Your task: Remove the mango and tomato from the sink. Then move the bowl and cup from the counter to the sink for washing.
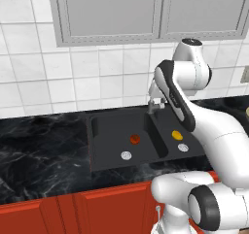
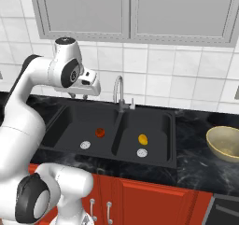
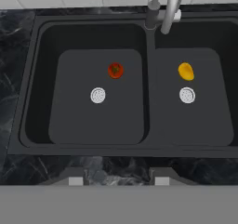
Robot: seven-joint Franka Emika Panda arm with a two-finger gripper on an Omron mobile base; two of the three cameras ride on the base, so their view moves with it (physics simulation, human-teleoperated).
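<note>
Mango: the small rounded yellow-orange mango [image 3: 185, 71] lay on the floor of the right basin, just behind that basin's round silver drain [image 3: 187, 95] and apart from it.
Tomato: the small round red-orange tomato [image 3: 115, 70] sat in the left basin, behind and a little right of its own silver drain [image 3: 97, 95], not touching it.
Sink: the black matte double-basin sink [image 3: 148, 107] was set into a dark marbled stone counter [image 1: 44, 145]; a ridge parted the two fruits.
Faucet: the curved silver faucet [image 2: 119, 94] rose from the back edge at the divider, its spout arching forward.
Bowl: the wide shallow tan-yellow bowl [image 2: 225, 143] stood upright on the counter, to the right of the sink, well apart from it.
Gripper: the two-finger gripper [image 2: 78, 96] hung above the front middle of the sink, high over the basins and touching nothing; its two dark finger tips [image 3: 76, 178] stood apart with nothing between them.
Surroundings: white wall tiles [image 1: 73, 77] ran behind the counter, grey cabinet doors [image 2: 130, 11] above, red cabinet fronts [image 1: 73, 211] below.
</note>
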